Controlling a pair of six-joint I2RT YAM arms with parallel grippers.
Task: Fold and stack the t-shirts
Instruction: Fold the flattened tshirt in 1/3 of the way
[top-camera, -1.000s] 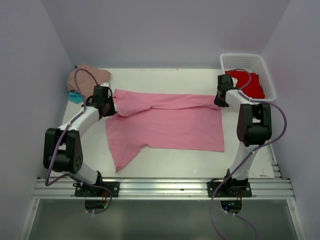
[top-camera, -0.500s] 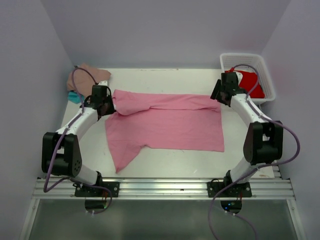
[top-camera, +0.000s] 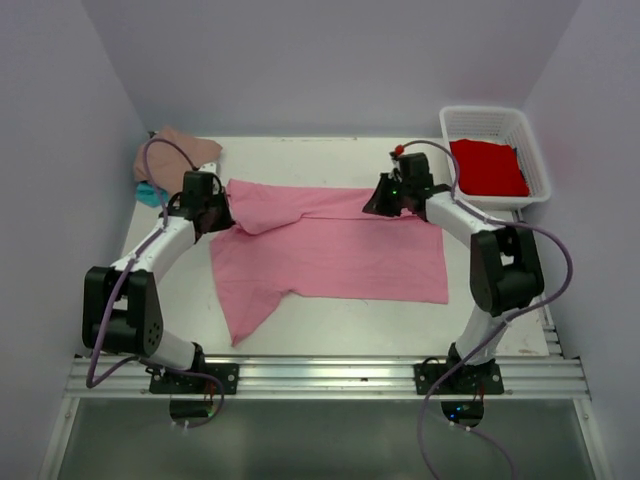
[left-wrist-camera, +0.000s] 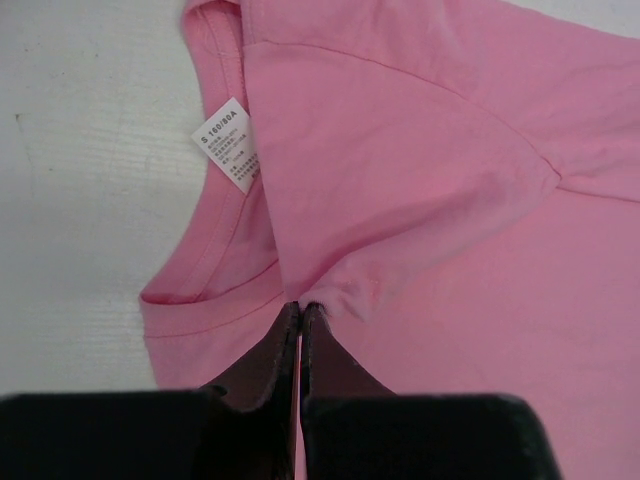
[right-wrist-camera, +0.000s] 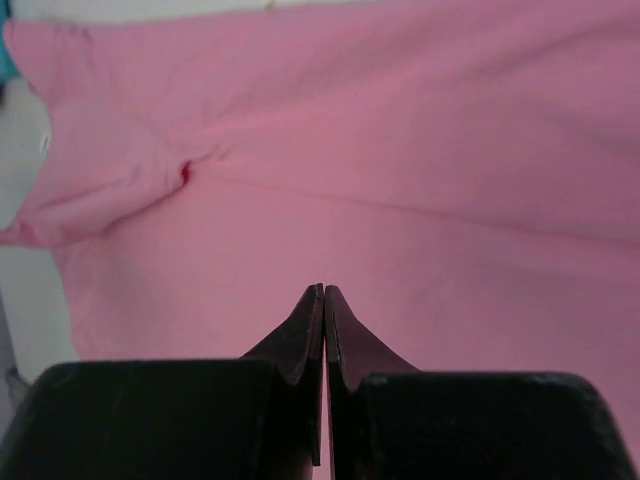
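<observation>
The pink shirt (top-camera: 330, 250) is spread flat across the table (top-camera: 330, 325), its far edge folded over toward the middle; the tan shirt (top-camera: 185, 148) and teal shirt (top-camera: 150, 193) are heaped at the far left corner; the red shirt (top-camera: 488, 168) lies in the basket (top-camera: 480, 115) at far right.

The left gripper (left-wrist-camera: 301, 308) is clamped on a pinch of pink cloth just beside the collar (left-wrist-camera: 200, 290); the right gripper (right-wrist-camera: 324, 290) is closed, tips together over the folded far edge, and no cloth can be seen caught between them.

The cotton is judged light, thin and limp; it will sag and drag rather than keep a shape, and a single layer may slip free; hold is best taken at seamed edges such as collar, shoulder or hem, with both layers pinched and both ends lifted evenly.
</observation>
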